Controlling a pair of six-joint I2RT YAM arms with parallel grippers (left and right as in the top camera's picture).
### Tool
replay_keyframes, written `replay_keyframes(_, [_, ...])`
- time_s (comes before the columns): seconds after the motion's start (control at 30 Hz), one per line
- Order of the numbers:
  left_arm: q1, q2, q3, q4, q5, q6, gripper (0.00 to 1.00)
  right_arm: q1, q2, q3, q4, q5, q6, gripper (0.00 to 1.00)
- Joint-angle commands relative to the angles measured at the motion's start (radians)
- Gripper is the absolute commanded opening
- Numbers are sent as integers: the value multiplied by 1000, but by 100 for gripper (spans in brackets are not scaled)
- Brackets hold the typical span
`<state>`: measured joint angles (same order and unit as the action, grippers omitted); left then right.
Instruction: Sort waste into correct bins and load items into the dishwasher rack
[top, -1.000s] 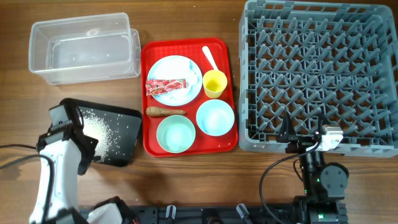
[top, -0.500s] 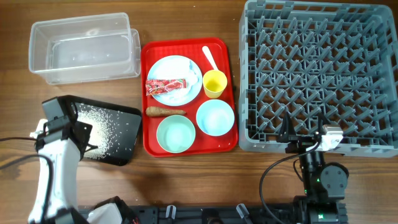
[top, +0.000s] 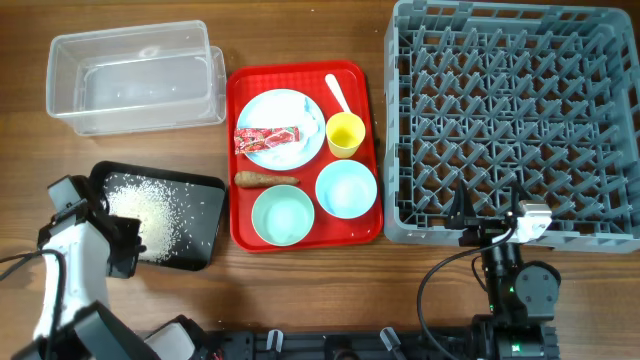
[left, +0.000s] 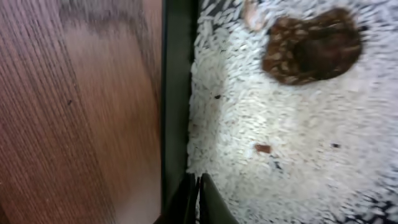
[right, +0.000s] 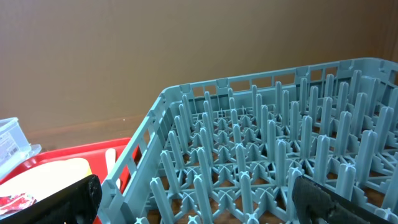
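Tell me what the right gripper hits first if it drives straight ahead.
Probably the dishwasher rack: the right gripper, open, points over its pegs at the far wall, with nothing in between.

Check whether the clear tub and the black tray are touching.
Apart. The overhead view shows a strip of bare wooden table between the clear tub and the black tray.

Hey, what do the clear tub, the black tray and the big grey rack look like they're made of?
The clear tub: likely transparent plastic, glossy; the table shows through its walls. The black tray: probably plastic, dark with a slight sheen and thin rim, though metal isn't ruled out. The grey rack: moulded plastic, matte, pegs and lattice walls in one piece.
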<state>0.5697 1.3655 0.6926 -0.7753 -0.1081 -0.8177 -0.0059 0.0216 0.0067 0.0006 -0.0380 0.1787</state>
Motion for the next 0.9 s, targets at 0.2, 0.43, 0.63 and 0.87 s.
replay_keyframes(0.2, [-308,-180,-6,108,333,527,5,-5,-5,-2,2,-15,8,100])
replay_keyframes(0.43, [-488,114,-6,340,298,575,4,-5,-5,-2,2,-15,8,100])
replay_keyframes(0.63, [-488,173,-6,502,313,561,4,-5,-5,-2,2,-16,8,100])
replay_keyframes(0.87, [-488,173,-6,621,312,418,5,-5,-5,-2,2,-16,7,100])
